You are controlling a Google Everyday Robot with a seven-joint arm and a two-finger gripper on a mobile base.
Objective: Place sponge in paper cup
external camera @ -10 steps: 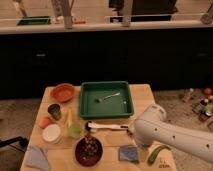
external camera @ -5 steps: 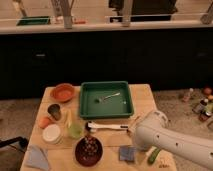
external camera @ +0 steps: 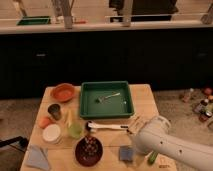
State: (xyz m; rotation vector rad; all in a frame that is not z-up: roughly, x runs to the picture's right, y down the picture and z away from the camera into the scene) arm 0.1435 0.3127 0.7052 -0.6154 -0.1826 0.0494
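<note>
The paper cup [external camera: 51, 133] seems empty; tool hidden behind arm [external camera: 167, 146] near sponge [external camera: 126, 153].

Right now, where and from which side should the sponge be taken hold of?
Pinch the sponge across its opposite edges, from straight above: it lies flat on the table, so only its thin sides offer grip. The gripper is out of view; only the white arm shows, just right of it.
</note>
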